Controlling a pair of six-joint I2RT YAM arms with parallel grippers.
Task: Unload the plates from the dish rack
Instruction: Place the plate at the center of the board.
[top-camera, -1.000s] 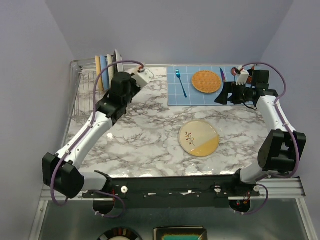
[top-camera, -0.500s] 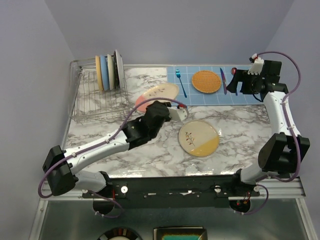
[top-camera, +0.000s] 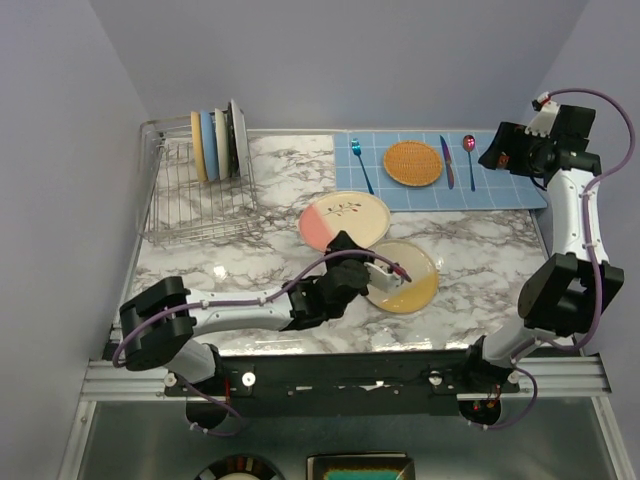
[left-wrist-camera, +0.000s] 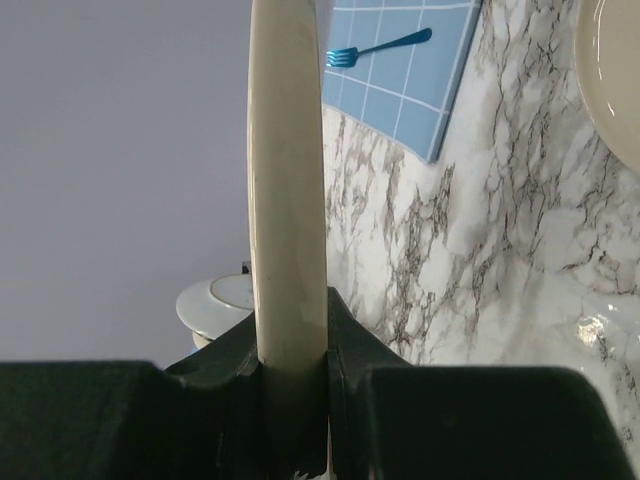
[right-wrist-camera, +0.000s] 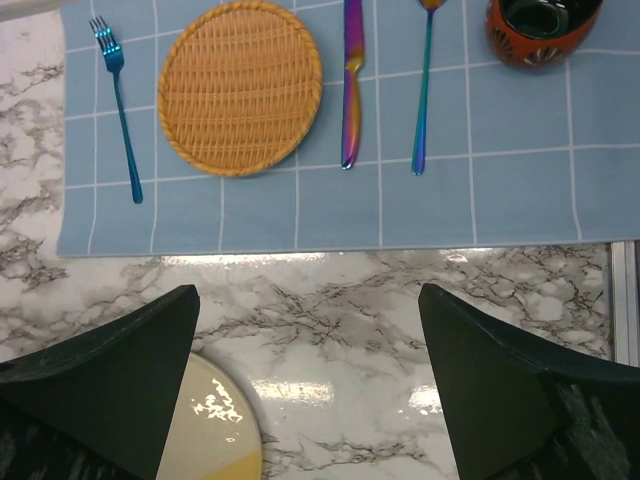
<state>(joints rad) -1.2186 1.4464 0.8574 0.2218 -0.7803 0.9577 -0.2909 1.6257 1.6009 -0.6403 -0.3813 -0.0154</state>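
Note:
My left gripper is shut on the near rim of a half pink, half cream plate with a twig motif, held well above the marble top. In the left wrist view the plate's cream edge stands clamped between my fingers. A cream and yellow plate with a twig lies flat on the table beside my left wrist. The silver wire dish rack stands at the back left with several upright plates. My right gripper is open and empty, high above the mat's right end, as the right wrist view shows.
A blue grid mat at the back right holds an orange woven disc, a blue fork, a knife, a spoon and a red cup. The yellow plate's edge shows below the right gripper.
My left arm has carried the pink and cream plate from the rack rightward and toward the front, lower over the table. My right gripper has drawn back and up to the far right.

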